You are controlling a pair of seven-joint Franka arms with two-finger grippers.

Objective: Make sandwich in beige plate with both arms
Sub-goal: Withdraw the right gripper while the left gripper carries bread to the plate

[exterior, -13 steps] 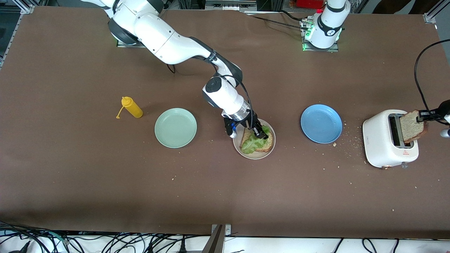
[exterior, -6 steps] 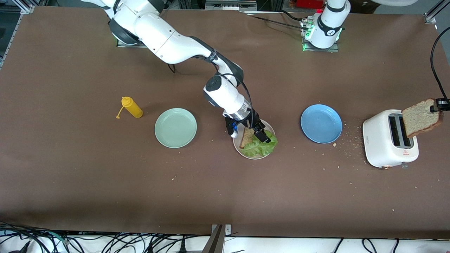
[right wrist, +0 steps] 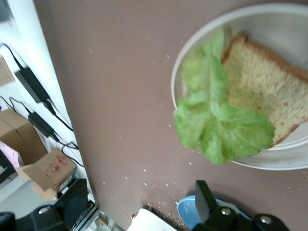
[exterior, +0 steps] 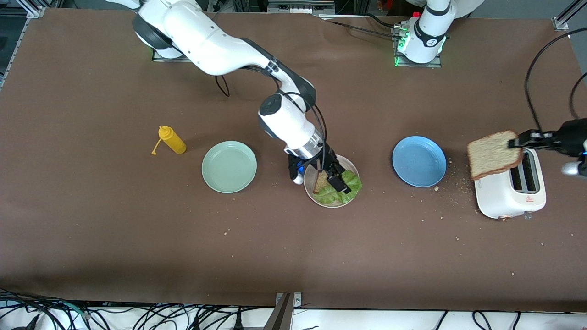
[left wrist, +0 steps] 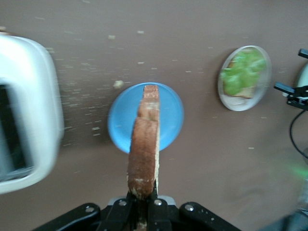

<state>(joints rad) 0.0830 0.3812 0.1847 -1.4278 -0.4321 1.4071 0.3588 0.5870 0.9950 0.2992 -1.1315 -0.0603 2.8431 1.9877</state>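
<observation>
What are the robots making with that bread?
A sandwich. The beige plate already has one bread slice with a lettuce leaf on top. The right gripper is open just above the lettuce. The left gripper is shut on a second bread slice, holding it in the air above the white toaster. The blue plate and green plate hold nothing.

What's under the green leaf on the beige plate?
A bread slice lies under the lettuce leaf on the beige plate. One part of the bread pokes out; the rest is covered by the leaf, which hangs over the rim.
</observation>
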